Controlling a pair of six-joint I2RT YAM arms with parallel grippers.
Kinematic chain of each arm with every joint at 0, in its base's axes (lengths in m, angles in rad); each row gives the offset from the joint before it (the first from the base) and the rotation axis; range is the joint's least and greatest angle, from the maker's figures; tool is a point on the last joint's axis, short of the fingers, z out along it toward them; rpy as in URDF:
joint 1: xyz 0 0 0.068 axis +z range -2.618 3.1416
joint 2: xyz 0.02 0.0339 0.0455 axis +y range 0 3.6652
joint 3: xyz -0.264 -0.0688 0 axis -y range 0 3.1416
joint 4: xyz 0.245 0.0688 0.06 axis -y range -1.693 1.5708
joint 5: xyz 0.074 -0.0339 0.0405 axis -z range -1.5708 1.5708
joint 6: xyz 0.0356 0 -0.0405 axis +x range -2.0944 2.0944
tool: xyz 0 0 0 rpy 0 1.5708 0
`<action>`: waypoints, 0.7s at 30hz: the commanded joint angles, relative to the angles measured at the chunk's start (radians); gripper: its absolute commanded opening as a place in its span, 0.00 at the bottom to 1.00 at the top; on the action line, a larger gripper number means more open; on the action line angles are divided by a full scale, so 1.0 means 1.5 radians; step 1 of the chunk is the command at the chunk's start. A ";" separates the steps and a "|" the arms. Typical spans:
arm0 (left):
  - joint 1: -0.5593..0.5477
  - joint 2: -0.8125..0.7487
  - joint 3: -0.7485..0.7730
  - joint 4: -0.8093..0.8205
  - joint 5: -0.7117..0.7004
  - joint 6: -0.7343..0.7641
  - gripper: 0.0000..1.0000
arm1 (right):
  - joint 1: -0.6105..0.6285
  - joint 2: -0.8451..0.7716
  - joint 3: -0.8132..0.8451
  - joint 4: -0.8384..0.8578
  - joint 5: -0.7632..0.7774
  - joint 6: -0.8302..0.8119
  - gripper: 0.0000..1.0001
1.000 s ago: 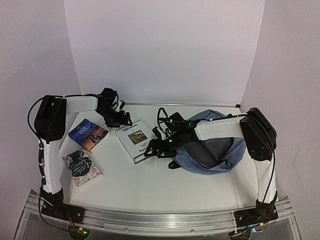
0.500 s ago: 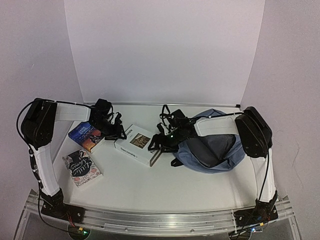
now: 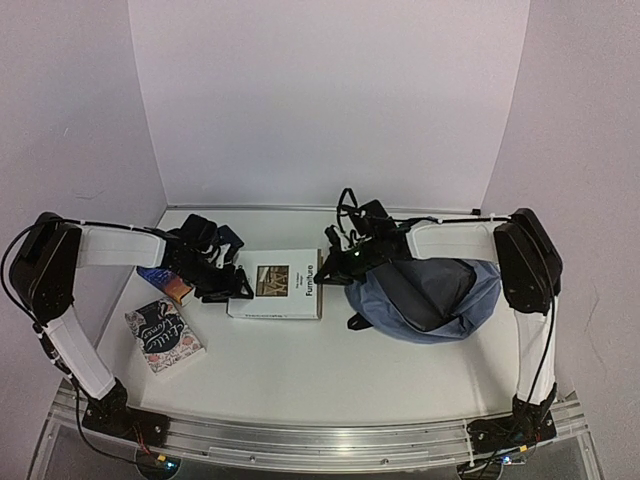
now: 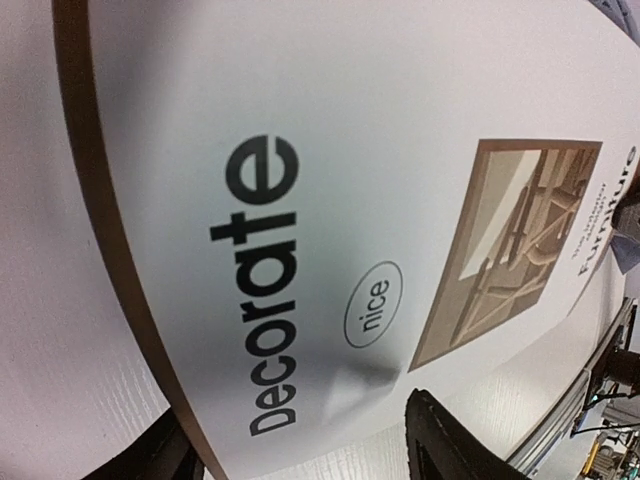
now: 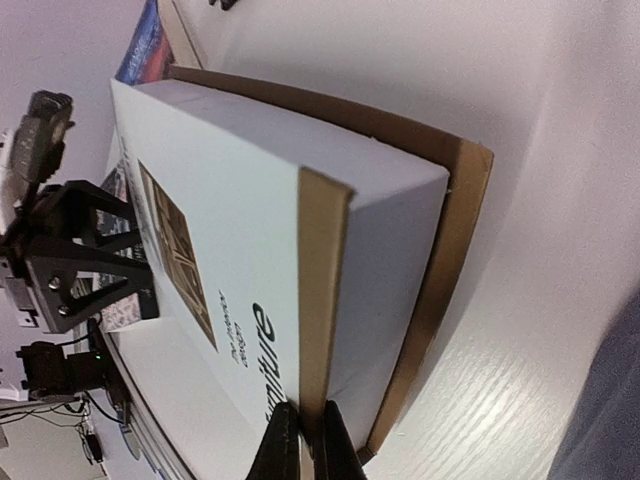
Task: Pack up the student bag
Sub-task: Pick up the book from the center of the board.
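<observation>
The student bag (image 3: 432,292), slate-blue and soft, lies at the right of the table with its mouth toward the centre. A white hardcover book (image 3: 276,284) titled "Decorate nice Furniture" lies flat just left of it. My right gripper (image 3: 331,262) is at the book's right edge. In the right wrist view it (image 5: 303,440) is shut on the brown edge of the front cover (image 5: 322,300). My left gripper (image 3: 230,286) is at the book's left edge. In the left wrist view it (image 4: 300,430) stands open, its dark fingers (image 4: 452,442) astride the near edge of the book (image 4: 330,170).
A blue-covered book (image 3: 166,280) lies partly under my left arm at the left. A pink and black patterned book (image 3: 165,336) lies nearer the front left. The gripper's black cable and camera stick up behind my right wrist. White walls enclose the back and sides.
The white book has turned from slanted to square with the table edge. My right gripper has shut on its cover edge. My left gripper came forward to its left edge.
</observation>
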 commanded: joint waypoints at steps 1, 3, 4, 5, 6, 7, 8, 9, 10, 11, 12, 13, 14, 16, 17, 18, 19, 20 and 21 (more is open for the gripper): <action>-0.002 -0.053 -0.027 0.082 0.007 -0.032 0.73 | -0.013 -0.060 -0.015 0.013 -0.011 -0.004 0.00; 0.007 -0.068 -0.047 0.110 0.014 -0.048 0.77 | -0.022 -0.069 -0.022 0.009 -0.019 0.000 0.00; 0.012 -0.075 -0.057 0.125 0.022 -0.053 0.78 | -0.025 -0.073 -0.023 0.007 -0.026 -0.001 0.00; 0.018 -0.088 -0.069 0.146 0.034 -0.058 0.80 | -0.027 -0.077 -0.026 0.003 -0.031 -0.008 0.00; 0.023 -0.096 -0.083 0.163 0.043 -0.065 0.81 | -0.029 -0.081 -0.028 0.000 -0.036 -0.013 0.00; 0.029 -0.104 -0.092 0.177 0.054 -0.070 0.83 | -0.031 -0.083 -0.030 -0.006 -0.040 -0.019 0.00; 0.035 -0.107 -0.097 0.186 0.064 -0.074 0.84 | -0.032 -0.084 -0.030 -0.012 -0.044 -0.021 0.00; 0.041 -0.106 -0.099 0.192 0.072 -0.078 0.85 | -0.034 -0.086 -0.031 -0.016 -0.050 -0.019 0.00; 0.044 -0.105 -0.101 0.199 0.079 -0.082 0.85 | -0.037 -0.087 -0.032 -0.018 -0.053 -0.015 0.00; 0.046 -0.104 -0.105 0.209 0.084 -0.088 0.86 | -0.041 -0.089 -0.033 -0.020 -0.054 -0.007 0.00; 0.046 -0.106 -0.110 0.219 0.087 -0.096 0.86 | -0.047 -0.090 -0.034 -0.021 -0.052 0.006 0.00; 0.046 -0.109 -0.117 0.238 0.090 -0.106 0.86 | -0.054 -0.091 -0.035 -0.021 -0.050 0.021 0.00; 0.042 -0.119 -0.132 0.259 0.092 -0.116 0.87 | -0.061 -0.090 -0.035 -0.022 -0.051 0.042 0.00; 0.014 -0.145 -0.152 0.288 0.058 -0.110 0.88 | -0.070 -0.089 -0.034 -0.021 -0.058 0.071 0.00; -0.006 -0.159 -0.152 0.275 0.024 -0.091 0.89 | -0.071 -0.089 -0.033 -0.021 -0.059 0.081 0.00; -0.031 -0.169 -0.146 0.245 -0.024 -0.069 0.90 | -0.070 -0.089 -0.032 -0.021 -0.062 0.090 0.00; -0.053 -0.177 -0.138 0.215 -0.064 -0.046 0.90 | -0.070 -0.087 -0.031 -0.020 -0.067 0.102 0.00; -0.071 -0.181 -0.132 0.195 -0.099 -0.030 0.90 | -0.070 -0.085 -0.028 -0.020 -0.072 0.116 0.00; -0.085 -0.188 -0.133 0.182 -0.124 -0.025 0.90 | -0.070 -0.082 -0.025 -0.019 -0.077 0.125 0.00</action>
